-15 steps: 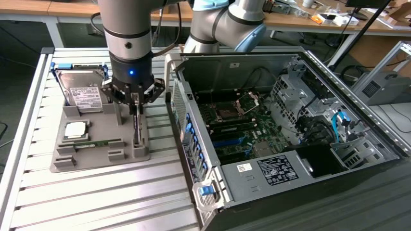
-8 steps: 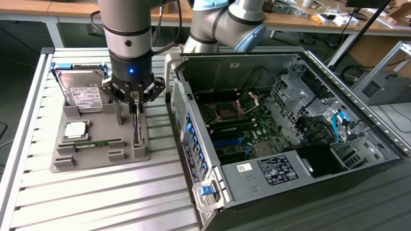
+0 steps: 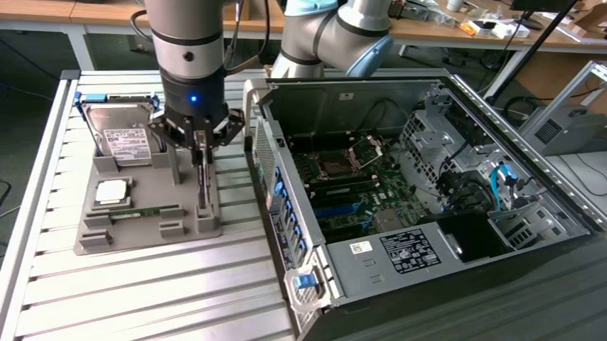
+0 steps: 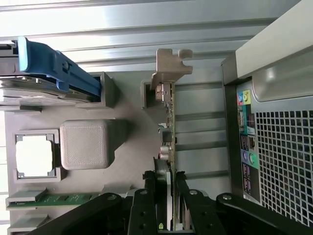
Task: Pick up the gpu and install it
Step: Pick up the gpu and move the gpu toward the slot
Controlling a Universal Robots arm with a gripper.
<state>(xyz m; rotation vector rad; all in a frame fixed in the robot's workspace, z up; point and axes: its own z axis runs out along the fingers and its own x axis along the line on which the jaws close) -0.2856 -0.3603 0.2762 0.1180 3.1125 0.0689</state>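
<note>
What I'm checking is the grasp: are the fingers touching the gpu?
Touching. The wrist view shows the fingers pressed against opposite faces of the upright gpu, with no gap on either side.

Graphics card (image 4: 169, 122): dark green board. Claw (image 4: 165, 177): black. Tray (image 3: 142, 231): plain grey. Hard drive (image 3: 126, 142): silver, white label, blue clip. Computer case (image 3: 356, 280): grey metal, blue latches, perforated mesh panel. Desk (image 3: 142, 298): ribbed silver slats.

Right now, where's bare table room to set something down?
Bare table slats between the grey tray and the near edge, and on the exterior view's left of it. Crowded: between tray and computer case, where the gripper holds the gpu.
</note>
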